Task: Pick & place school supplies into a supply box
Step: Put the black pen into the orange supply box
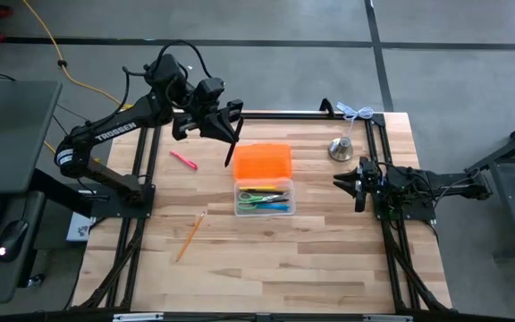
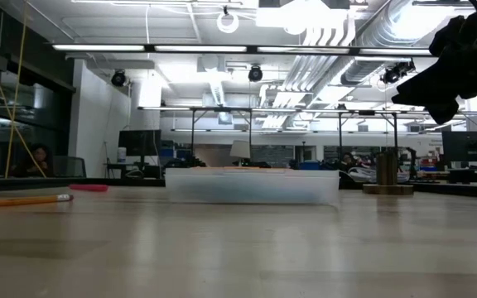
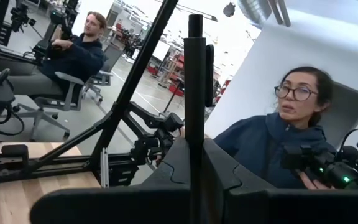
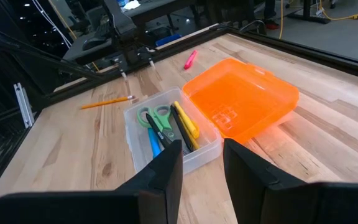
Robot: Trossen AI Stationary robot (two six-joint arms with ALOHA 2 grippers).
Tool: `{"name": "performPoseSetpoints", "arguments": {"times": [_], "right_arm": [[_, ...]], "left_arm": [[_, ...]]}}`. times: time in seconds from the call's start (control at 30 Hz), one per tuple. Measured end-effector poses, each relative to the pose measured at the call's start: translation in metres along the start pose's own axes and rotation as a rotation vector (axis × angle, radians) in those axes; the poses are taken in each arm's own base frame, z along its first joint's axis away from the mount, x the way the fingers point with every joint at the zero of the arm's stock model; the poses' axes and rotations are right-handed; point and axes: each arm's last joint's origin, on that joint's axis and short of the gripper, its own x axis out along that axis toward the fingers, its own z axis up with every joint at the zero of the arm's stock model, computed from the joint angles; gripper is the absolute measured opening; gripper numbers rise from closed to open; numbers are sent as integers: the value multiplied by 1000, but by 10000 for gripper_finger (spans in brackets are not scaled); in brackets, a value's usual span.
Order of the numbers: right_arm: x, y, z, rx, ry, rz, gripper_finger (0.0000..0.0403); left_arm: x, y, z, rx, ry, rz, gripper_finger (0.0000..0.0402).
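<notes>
Left gripper [image 1: 231,136] raised at 11 o'clock of supply box [image 1: 264,190], fingers clamping black pen [image 1: 232,143]; right gripper [image 1: 345,180] at 3 o'clock, fingers apart, empty.

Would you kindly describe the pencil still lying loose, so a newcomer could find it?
Start at the clear box with its orange lid mid-table. The pencil lies alone on bare wood toward the left arm's side; the pink marker, also loose, is shorter and lies farther back.
</notes>
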Motion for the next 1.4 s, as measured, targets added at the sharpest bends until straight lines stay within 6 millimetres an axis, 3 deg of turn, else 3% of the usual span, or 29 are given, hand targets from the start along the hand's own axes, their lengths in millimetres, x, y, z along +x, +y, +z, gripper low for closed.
{"name": "performPoseSetpoints", "arguments": {"times": [0.23,0.4,0.8,1.4], "right_arm": [[0,0,0,0,0,-1,94],[0,0,0,1,0,0,94],[0,0,0,3,0,0,94],[0,0,0,3,0,0,94]], "left_arm": [[0,0,0,-4,-1,3,40],[-1,8,-7,-100,10,61,40],[-7,28,-44,-399,89,381,40],[-19,47,-80,-659,197,820,40]]}}
